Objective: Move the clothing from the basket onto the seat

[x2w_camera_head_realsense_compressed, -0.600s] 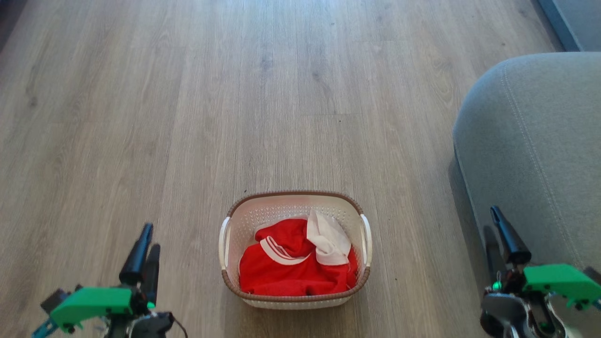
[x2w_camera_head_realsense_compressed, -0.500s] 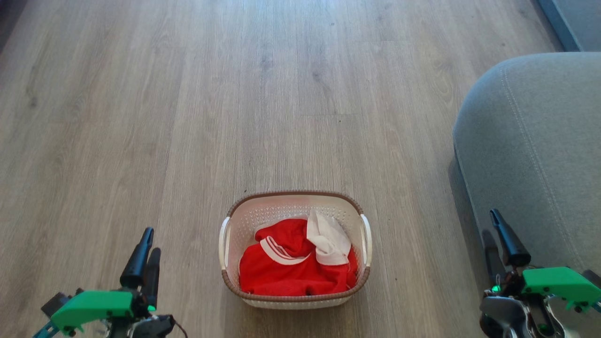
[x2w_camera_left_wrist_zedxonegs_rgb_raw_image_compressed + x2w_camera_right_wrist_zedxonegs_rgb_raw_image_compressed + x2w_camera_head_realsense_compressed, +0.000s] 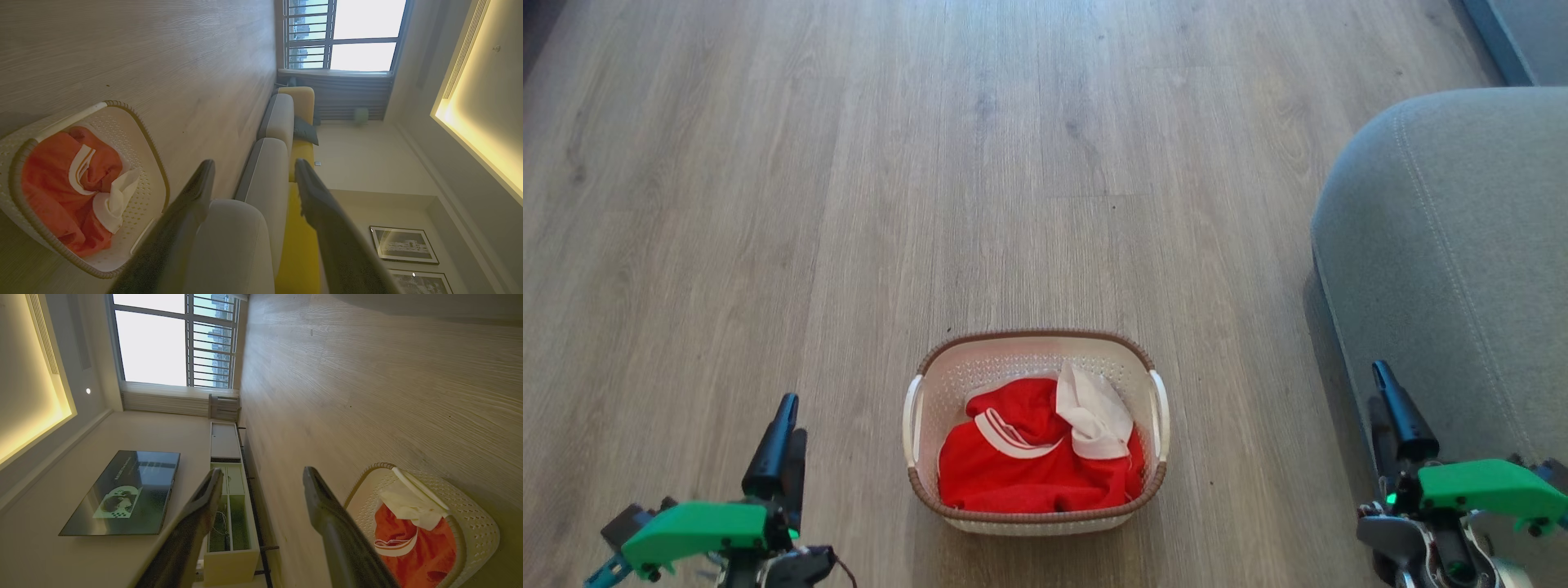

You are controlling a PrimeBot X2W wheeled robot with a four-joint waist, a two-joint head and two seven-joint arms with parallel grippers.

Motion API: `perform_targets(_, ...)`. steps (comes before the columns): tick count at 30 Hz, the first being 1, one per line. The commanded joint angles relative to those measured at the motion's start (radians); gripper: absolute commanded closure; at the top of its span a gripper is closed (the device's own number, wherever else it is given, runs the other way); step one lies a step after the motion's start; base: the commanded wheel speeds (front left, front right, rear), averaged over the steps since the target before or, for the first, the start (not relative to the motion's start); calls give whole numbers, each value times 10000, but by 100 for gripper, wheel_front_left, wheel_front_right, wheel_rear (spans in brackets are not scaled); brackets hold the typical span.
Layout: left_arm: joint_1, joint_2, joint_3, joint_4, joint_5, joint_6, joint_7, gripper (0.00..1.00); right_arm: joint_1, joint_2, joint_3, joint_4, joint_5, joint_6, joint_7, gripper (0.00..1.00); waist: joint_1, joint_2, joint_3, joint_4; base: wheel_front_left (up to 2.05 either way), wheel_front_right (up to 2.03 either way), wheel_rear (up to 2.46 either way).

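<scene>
The cream basket (image 3: 1013,359) with a brown rim stands on the wooden floor at the head view's bottom centre. The red clothing (image 3: 1021,482) with white trim lies bunched inside it. The grey seat (image 3: 1462,245) rises at the right. My left gripper (image 3: 792,416) is open, low and to the left of the basket, apart from it. My right gripper (image 3: 1377,384) is open beside the seat's front edge, right of the basket. In the left wrist view the left gripper (image 3: 254,163) is spread wide and empty, with the basket (image 3: 157,171) and clothing (image 3: 45,183) at its left. The right gripper (image 3: 262,470) is also empty, with the basket (image 3: 482,526) at its right.
Wooden floor (image 3: 1013,163) stretches ahead of the basket. A row of grey and yellow sofa cushions (image 3: 278,118) runs toward a window. Across the room hang a television (image 3: 122,494) and a low pale cabinet (image 3: 229,498).
In the head view my left gripper has slid slightly down and to the right. My right gripper has shifted a little left. The basket and clothing have not moved.
</scene>
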Motion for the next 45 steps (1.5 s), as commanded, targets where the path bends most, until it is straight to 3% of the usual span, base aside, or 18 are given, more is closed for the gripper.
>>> perform_targets(1,-536,55,26,-343,188,-21,-104,0,-409,-73,43,-404,-325,0,-113,0,0,0,4,0,0,0,0)
perform_targets(20,-736,76,-201,-487,3410,265,-661,0,-567,-154,400,-715,-4338,0,-676,0,0,0,4,11,0,0,0)
perform_targets(45,-952,103,-457,-580,6806,422,-1364,0,-844,-403,964,-556,-7697,0,-1387,0,0,0,103,40,0,0,0)
